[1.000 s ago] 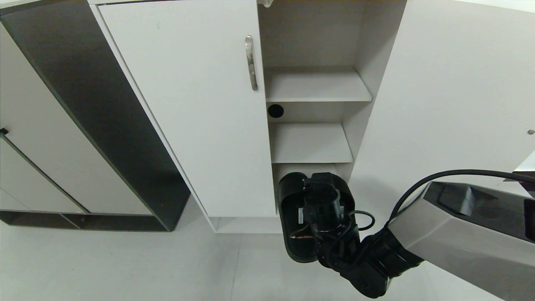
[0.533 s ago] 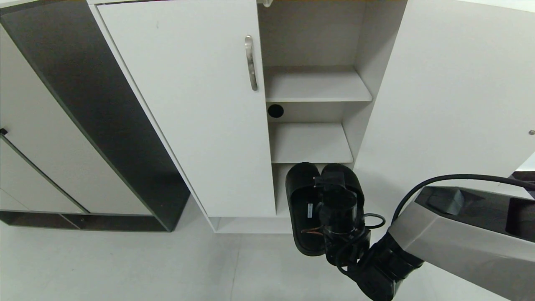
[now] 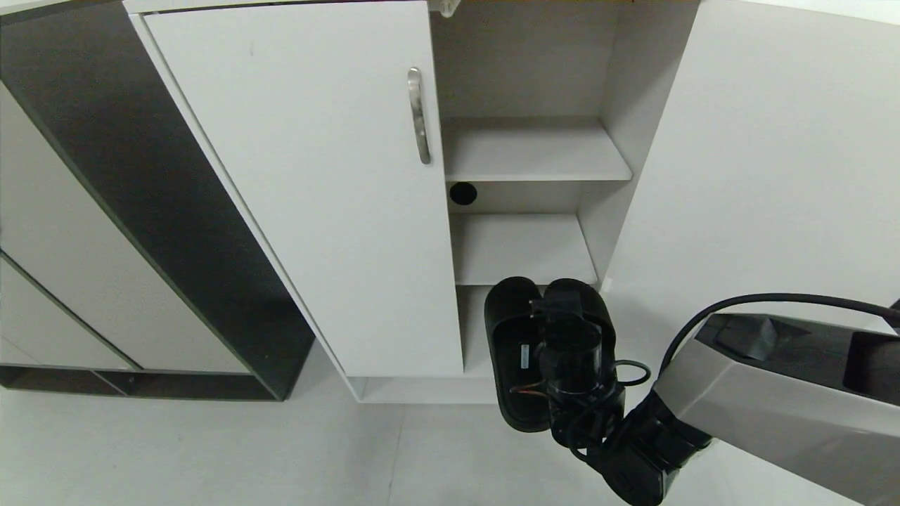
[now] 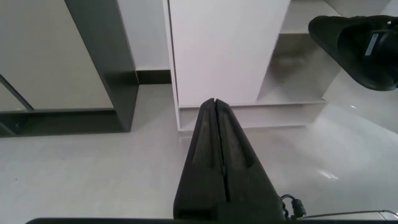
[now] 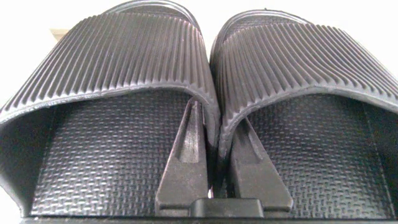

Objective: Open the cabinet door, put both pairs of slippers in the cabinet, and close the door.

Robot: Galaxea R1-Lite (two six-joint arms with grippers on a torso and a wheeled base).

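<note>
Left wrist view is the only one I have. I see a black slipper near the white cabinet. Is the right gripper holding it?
Observer: Yes. The right gripper is shut on a pair of black ribbed rubber slippers, its fingers pinching their two touching inner walls.
Operator: Which level of the cabinet does the pair face?
Observer: The bottom compartment of the white cabinet, below two shelves; the toes point inward.

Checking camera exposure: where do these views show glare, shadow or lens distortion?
Head view: cabinet edges splay, wide-angle; shadow on the open door beside the slippers. Left wrist view: glossy floor carries bright reflections. Right wrist view: background beyond the slippers is washed-out white.
</note>
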